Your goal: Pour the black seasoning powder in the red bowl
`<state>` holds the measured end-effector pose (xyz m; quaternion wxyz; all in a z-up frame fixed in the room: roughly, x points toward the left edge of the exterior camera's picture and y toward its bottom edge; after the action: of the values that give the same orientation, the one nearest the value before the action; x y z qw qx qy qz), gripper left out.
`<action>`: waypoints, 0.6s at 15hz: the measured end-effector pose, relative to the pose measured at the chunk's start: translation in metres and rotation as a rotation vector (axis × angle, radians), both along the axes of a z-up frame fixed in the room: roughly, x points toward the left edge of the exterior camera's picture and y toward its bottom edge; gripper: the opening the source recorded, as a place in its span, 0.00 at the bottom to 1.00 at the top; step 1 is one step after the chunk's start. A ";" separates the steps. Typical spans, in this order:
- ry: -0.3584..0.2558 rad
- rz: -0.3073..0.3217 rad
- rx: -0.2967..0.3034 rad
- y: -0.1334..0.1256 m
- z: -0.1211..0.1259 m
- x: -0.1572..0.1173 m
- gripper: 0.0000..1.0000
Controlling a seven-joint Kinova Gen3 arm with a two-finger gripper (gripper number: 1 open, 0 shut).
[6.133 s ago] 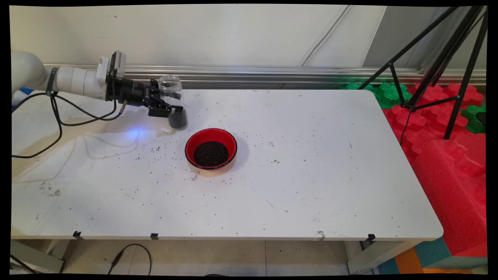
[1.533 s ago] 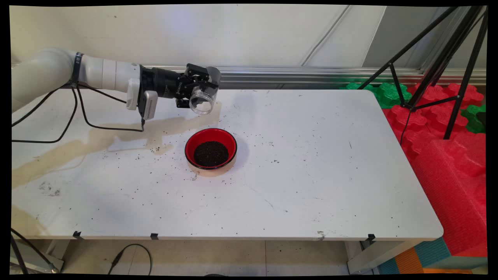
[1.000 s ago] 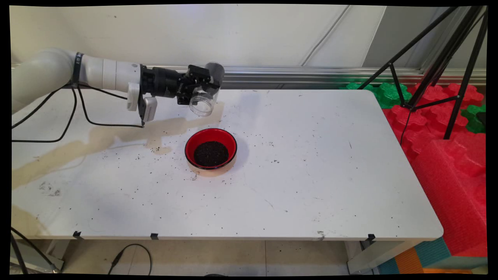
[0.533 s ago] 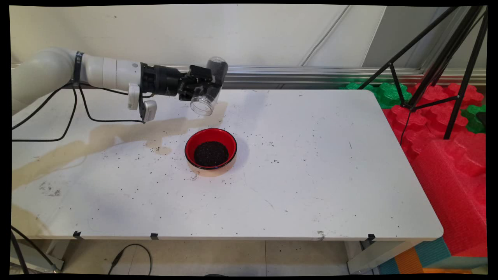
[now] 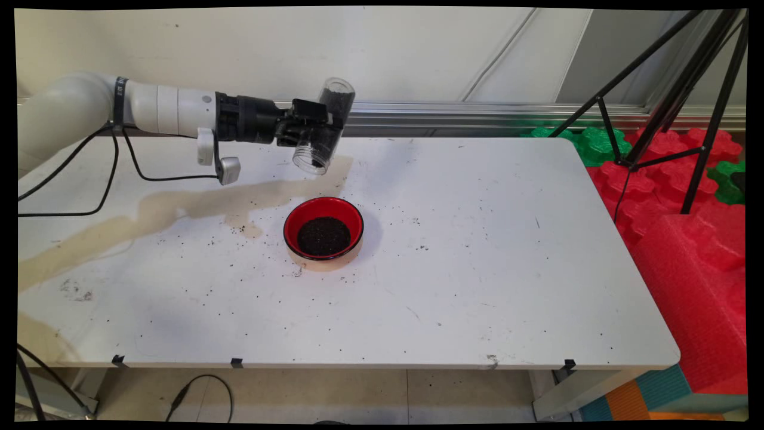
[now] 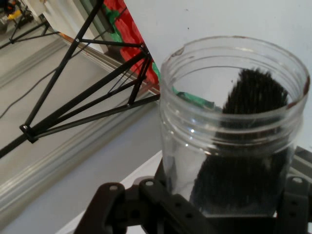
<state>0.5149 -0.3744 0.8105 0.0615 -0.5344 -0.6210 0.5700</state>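
Clear plastic jar (image 5: 326, 129) with a threaded open mouth and dark grains inside is held in the air over the far left part of the large white table (image 5: 477, 286), clamped across its middle by the black two-finger gripper (image 5: 316, 126) of the white arm, which reaches in level from the left. The jar is tipped well past level, its mouth pointing down and toward the near side, its closed base up toward the wall. The main view shows the table's speckled top, the red foam blocks (image 5: 686, 239) and green foam pieces (image 5: 591, 143) to its right, the black tripod (image 5: 674, 95) standing there, and the round red bowl of dark grains (image 5: 323, 230), which sits on the table below and nearer than the jar's mouth, well apart from it. The hand view alone shows the jar (image 6: 234, 126) close: ribbed thread under the rim, and the dark grains lying in a bank along one side of the wall, reaching near the mouth. Beyond it run the tripod legs (image 6: 83, 92) and a strip of red and green foam. The gripper's black linkage (image 6: 146, 209) sits at the base of that view, closed on the jar's body. Loose black specks lie scattered on the table around the bowl.
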 end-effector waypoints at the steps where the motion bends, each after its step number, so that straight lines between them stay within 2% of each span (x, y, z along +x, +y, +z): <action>1: -0.006 -0.007 -0.012 0.000 0.001 -0.001 0.00; 9: -0.038 -0.048 -0.082 0.004 0.005 -0.004 0.00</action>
<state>0.5106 -0.3701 0.8156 0.0412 -0.5621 -0.5851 0.5831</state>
